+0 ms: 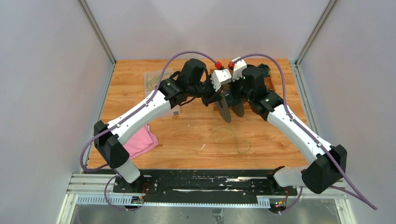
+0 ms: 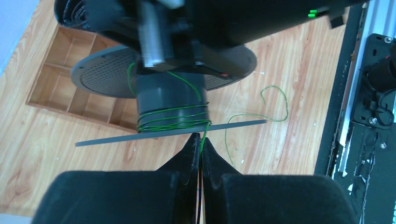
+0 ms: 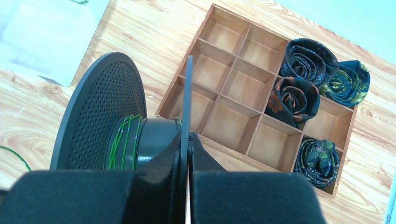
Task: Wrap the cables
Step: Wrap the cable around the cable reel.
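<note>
Overhead: both arms meet at the spool (image 1: 229,106) above the table (image 1: 187,135). Left wrist: the left gripper (image 2: 201,141), nearly closed, pinches the cable (image 2: 173,120) just beside the spool flange, likely to tension the turns on its core. Right wrist: the right gripper (image 3: 187,140) clamps the flange edge, steadying the spool.

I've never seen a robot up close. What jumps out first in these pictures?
The left arm and right arm meet above the far middle of the wooden table at a dark grey spool. The right arm's jaws clamp its thin flange, and the left arm's jaws pinch a fine green cable wound round its core. More cable lies loose nearer the bases, and a wooden tray at the far right holds rolled patterned ties.
</note>
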Robot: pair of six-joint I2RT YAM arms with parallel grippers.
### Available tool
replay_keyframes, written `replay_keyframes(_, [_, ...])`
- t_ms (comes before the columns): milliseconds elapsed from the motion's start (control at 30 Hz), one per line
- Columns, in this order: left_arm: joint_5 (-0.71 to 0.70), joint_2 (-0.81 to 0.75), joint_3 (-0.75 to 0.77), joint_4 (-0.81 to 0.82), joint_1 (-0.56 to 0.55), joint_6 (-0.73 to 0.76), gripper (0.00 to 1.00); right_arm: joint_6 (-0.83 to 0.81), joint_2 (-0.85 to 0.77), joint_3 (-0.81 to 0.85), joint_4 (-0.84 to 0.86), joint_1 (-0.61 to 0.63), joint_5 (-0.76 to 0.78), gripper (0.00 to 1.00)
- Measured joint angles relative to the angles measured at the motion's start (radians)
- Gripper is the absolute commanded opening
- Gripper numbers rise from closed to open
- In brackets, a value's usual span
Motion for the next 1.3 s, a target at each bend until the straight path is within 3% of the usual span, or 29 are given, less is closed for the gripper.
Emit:
replay_keyframes(333, [0.011,-0.002,-0.003,0.002,0.079,-0.01,0.08,-0.07,-0.056,-0.059,0.03,0.003,-0.096,0.01])
replay_keyframes(733, [0.033,-0.065,-0.136,0.049,0.153,-0.007,0.11,-0.1,-0.1,-0.059,-0.014,-0.029,-0.204,0.01])
replay_keyframes(1033, [0.04,-0.092,-0.198,0.081,0.174,-0.005,0.02,-0.1,-0.116,-0.059,-0.034,-0.065,-0.266,0.01])
replay_keyframes(1300, [0.042,-0.092,-0.215,0.127,0.198,-0.011,0.04,-0.084,-0.133,-0.059,-0.038,-0.098,-0.349,0.01])
